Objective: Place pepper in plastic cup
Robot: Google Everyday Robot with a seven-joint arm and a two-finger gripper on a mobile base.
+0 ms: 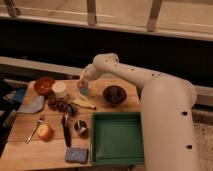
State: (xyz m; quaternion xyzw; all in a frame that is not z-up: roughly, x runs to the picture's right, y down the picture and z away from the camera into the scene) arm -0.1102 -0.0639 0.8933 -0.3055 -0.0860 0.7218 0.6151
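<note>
The gripper [81, 83] is hovering near the wooden table's [30, 145] far edge, clenching the slim orange-red pepper [80, 85] over the small blue-grey plastic cup [84, 90]

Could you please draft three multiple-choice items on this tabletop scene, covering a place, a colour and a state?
1. Where is the gripper?
A. over the green tray
B. at the blue-grey plastic cup
C. beside the sponge

2. What colour is the tray?
A. green
B. white
C. red

3. How is the gripper?
A. wide open, empty
B. out of view
C. shut on the pepper

Answers: B, it hangs at the cup beside the white cup; A, its walls are green; C, an orange tip shows at the closed fingers.
</note>
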